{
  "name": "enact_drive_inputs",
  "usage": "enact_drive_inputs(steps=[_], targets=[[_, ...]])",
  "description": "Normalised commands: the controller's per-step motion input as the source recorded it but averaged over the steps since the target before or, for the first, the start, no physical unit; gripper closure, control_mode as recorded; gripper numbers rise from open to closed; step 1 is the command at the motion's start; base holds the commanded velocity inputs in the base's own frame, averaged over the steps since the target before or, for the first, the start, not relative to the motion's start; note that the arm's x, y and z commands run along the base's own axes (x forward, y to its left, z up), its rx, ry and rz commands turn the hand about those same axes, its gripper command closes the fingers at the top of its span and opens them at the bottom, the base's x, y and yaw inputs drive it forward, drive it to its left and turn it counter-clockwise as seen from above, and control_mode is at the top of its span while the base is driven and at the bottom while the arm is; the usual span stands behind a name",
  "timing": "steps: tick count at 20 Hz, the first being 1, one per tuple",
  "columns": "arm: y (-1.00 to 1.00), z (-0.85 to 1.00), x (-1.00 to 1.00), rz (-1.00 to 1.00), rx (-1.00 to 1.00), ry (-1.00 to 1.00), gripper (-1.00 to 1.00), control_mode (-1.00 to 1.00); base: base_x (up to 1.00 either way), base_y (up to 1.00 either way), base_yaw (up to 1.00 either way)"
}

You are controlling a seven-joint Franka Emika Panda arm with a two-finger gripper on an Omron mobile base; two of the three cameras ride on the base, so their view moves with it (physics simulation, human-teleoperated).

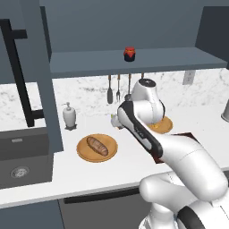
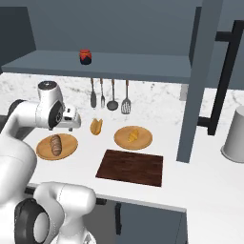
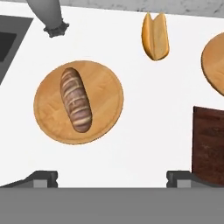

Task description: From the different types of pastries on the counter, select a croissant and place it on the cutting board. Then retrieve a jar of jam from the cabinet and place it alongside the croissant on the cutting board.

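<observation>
From the left base view, your arm is bent over the counter, blocking most of the cutting board and the far plate. The long loaf sits on its own round plate, served apart from the rest. The jar of jam waits up on the cabinet shelf, a job for later.

From the right, your gripper hangs above the counter beside the loaf plate, high enough to survey. The croissant lies on the far plate, just beyond the board. The folded wedge rests bare on the marble.

In the hand view, your two fingertips stand wide apart with nothing between them. You're looking straight down at loaf, wedge and the board's edge. I'd say you still need to shift toward the croissant's plate.
</observation>
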Motion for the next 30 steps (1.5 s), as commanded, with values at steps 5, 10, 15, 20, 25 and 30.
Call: enact_drive_inputs(steps=[5,10,15,20,25,30], targets=[[0.42,-0.49,0.34,0.07,0.03,-0.03,-1.0,-1.0,0.0,0.0,0.0],[0.37,-0.43,0.17,0.06,0.01,-0.02,-1.0,-1.0,0.0,0.0,0.0],[0.35,-0.23,0.23,0.03,0.0,0.0,-1.0,-1.0,0.0,0.0,0.0],[0.06,-0.01,0.4,0.0,0.0,0.0,-1.0,-1.0,0.0,0.0,0.0],[-0.45,0.0,0.43,-0.04,0.01,0.02,-1.0,-1.0,0.0,0.0,0.0],[-0.68,-0.06,0.17,-0.04,0.0,0.02,-1.0,-1.0,0.0,0.0,0.0]])
